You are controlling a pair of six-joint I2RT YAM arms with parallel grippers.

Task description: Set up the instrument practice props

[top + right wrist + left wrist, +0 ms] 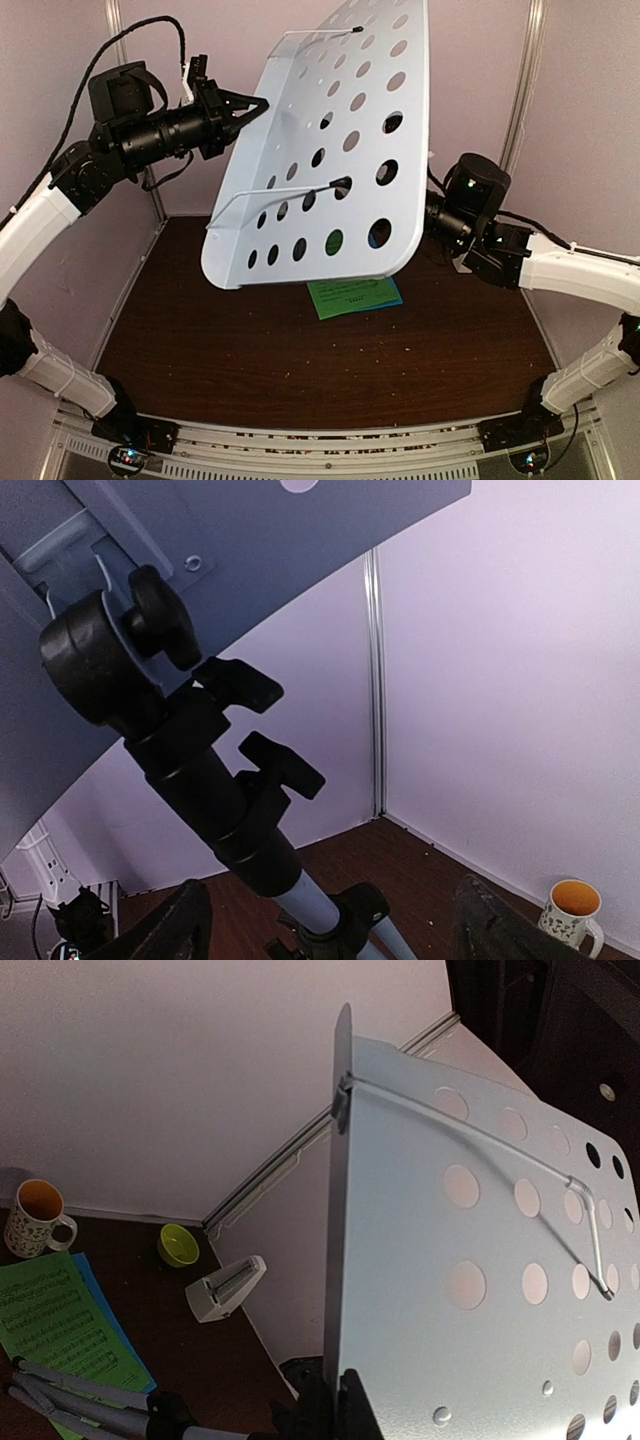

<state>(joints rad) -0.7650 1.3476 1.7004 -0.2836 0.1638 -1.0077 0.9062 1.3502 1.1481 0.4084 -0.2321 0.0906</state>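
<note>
The music stand (285, 120) was up over the back of the worktop (250, 350). Its perforated face was tipped steeply toward the arms, lip at the left, and its long side climbed from low left to high right. The left gripper (252, 106) was pinched tight on the stand's left edge. Behind, the right gripper (335, 920) had its fingers wide apart either side of the leaning black pole (225, 810), touching nothing. Green and blue sheets (350, 295) lay flat underneath. The metronome (228, 1288) sat near a green bowl (180, 1244) and a mug (35, 1218).
</note>
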